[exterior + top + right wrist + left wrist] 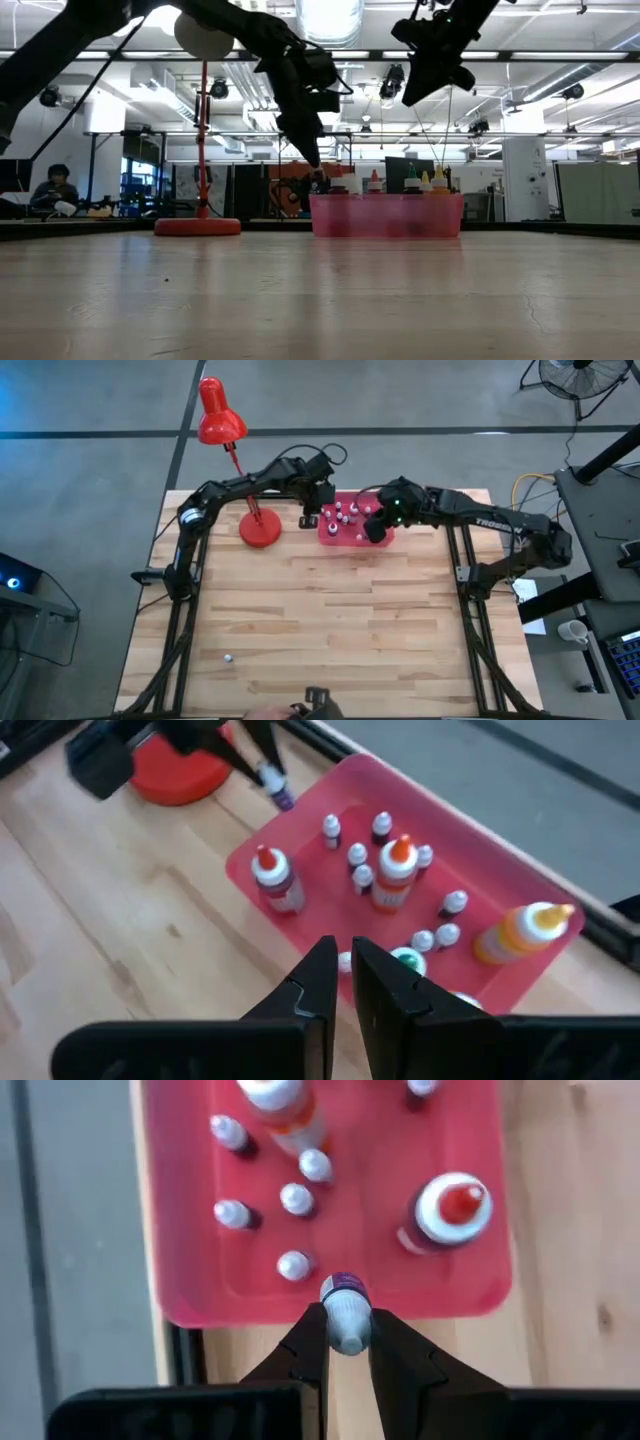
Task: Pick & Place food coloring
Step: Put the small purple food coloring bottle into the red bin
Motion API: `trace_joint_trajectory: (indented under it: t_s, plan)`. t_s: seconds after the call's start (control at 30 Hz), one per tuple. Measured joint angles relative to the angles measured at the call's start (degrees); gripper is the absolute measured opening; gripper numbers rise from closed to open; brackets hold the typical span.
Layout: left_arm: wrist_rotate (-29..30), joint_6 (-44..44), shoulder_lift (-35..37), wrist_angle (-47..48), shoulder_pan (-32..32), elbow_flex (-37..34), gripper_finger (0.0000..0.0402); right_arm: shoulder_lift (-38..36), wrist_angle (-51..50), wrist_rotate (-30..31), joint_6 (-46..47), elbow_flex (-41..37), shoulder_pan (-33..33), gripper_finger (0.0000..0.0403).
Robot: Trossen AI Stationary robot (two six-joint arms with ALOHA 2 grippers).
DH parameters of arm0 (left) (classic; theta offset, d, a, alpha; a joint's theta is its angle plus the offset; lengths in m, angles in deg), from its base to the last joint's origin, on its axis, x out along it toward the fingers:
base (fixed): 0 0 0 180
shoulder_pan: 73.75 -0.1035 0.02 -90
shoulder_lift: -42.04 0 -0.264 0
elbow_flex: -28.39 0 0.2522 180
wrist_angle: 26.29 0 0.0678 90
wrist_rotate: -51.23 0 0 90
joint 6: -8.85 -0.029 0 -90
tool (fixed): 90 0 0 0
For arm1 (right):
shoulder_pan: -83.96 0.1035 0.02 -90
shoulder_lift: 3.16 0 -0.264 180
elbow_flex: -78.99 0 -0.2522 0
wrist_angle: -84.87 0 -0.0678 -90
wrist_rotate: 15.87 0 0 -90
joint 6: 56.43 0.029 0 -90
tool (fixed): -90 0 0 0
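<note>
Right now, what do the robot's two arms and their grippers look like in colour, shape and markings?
Both arms are dark, slim and jointed, with thin black cables along them. The right arm carries white lettering, and a small green light glows near its wrist. The left gripper and right gripper each have two black, wedge-shaped fingers that narrow toward the tips.

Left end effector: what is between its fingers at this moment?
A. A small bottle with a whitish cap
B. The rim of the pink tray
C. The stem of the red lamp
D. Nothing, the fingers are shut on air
A. The left wrist view shows the left end effector clamped on a small whitish-capped bottle, held just outside the edge of the pink tray, while the other bottles stand inside it.
</note>
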Motion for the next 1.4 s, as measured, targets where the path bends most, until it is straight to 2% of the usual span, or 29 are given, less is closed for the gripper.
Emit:
trace_joint_trajectory:
  t_s: [0.23, 0.43, 0.73, 0.97, 1.4]
  plan:
    - [2.7, 0.2, -0.6, -7.8, -0.7, 0.1, 0.0028, -1.6, 0.1, -3.1, -5.3, -0.6, -5.4, 0.0028]
    - [2.5, 3.5, -3.0, -7.6, -2.1, 1.1, 0.0028, -1.5, 0.3, -5.7, -5.0, -1.3, -8.3, 0.0028]
    - [2.5, 12.8, -6.4, -8.9, -3.5, 1.4, 0.0028, -1.4, 0.3, -5.9, -4.8, -3.2, -9.0, 0.0028]
    - [2.6, 13.5, -7.9, -10.3, -3.7, 2.5, 0.0028, -1.4, 0.2, -7.0, -4.2, -5.0, -8.9, 0.0028]
    - [2.8, 20.5, -10.1, -10.8, -3.6, 2.1, 0.0028, -1.5, 0.3, -7.1, -5.4, -7.8, -9.0, 0.0028]
